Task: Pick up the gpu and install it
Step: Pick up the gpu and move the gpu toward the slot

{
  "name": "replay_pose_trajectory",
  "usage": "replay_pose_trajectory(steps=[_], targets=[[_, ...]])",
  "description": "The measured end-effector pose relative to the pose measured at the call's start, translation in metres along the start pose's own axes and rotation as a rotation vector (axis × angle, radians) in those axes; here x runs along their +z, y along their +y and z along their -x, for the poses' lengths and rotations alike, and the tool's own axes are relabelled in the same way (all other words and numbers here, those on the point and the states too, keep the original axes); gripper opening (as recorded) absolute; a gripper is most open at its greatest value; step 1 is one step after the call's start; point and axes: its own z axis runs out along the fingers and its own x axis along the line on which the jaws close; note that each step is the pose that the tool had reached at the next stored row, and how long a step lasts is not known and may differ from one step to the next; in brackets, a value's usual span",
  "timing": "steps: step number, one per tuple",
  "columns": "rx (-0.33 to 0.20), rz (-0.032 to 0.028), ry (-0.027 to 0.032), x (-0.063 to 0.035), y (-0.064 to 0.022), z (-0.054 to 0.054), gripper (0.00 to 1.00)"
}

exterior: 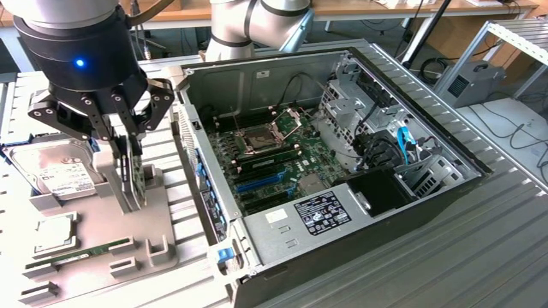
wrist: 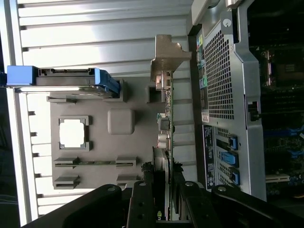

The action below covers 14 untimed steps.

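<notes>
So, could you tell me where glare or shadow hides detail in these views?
Wrist view: the table glares white and the CPU is washed out, while the case interior sits in deep shadow. Exterior view: the table glares white around the tray at the left.

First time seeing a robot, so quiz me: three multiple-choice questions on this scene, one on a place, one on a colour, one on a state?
1. Where is the gripper? A over the grey tray, at the gpu; B down on the floor; C above the back desks.
2. The light on the robot's wrist is: A red; B blue; C green.
3. The computer case is: A shut; B open, insides showing; C upside down.
1 A: it hangs at the gpu standing in the tray. 2 B: a blue dot glows. 3 B: the motherboard is in plain sight.
</notes>
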Motion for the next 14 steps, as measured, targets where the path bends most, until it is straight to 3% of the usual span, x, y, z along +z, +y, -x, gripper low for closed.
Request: replay_pose_trajectory(steps=[14], targets=[[0.000, 0.0001, 0.0000, -0.0030, 0.0001, 0.0001, 0.26]])
